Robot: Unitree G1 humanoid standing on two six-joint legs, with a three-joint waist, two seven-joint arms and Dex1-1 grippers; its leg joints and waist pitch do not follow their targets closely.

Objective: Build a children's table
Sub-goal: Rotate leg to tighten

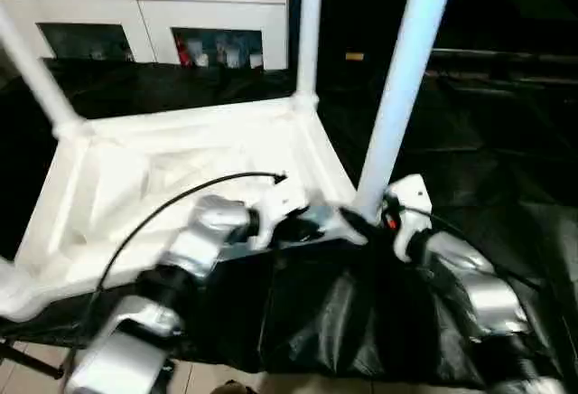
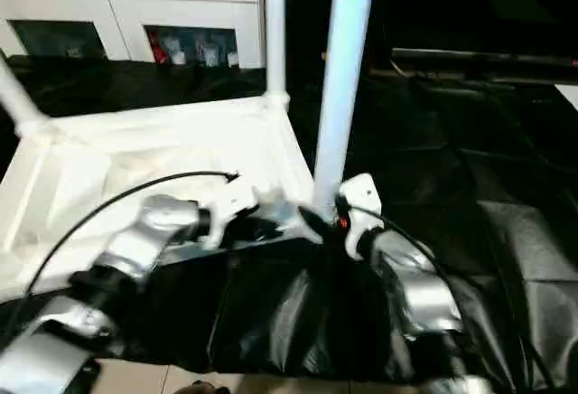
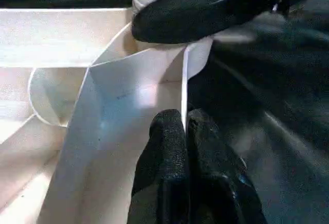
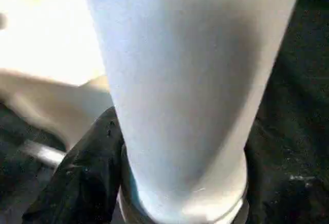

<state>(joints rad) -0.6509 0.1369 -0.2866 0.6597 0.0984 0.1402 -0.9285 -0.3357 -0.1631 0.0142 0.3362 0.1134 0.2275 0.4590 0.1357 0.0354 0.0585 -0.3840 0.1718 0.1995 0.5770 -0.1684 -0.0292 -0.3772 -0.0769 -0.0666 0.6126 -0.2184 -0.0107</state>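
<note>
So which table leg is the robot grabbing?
The near-right leg, the closest one. The right gripper wraps its base at the corner socket; the other legs stand untouched.

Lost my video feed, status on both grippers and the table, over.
Left gripper shut, pinching the tabletop rim. Right gripper closed around the near leg at its corner socket. Table upside down on black sheet; nothing blocking.

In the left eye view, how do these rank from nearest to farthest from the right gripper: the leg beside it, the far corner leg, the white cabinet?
1. The near leg, right at the right gripper.
2. The far corner leg, behind, across the tabletop.
3. The cabinet, at the back.
</note>
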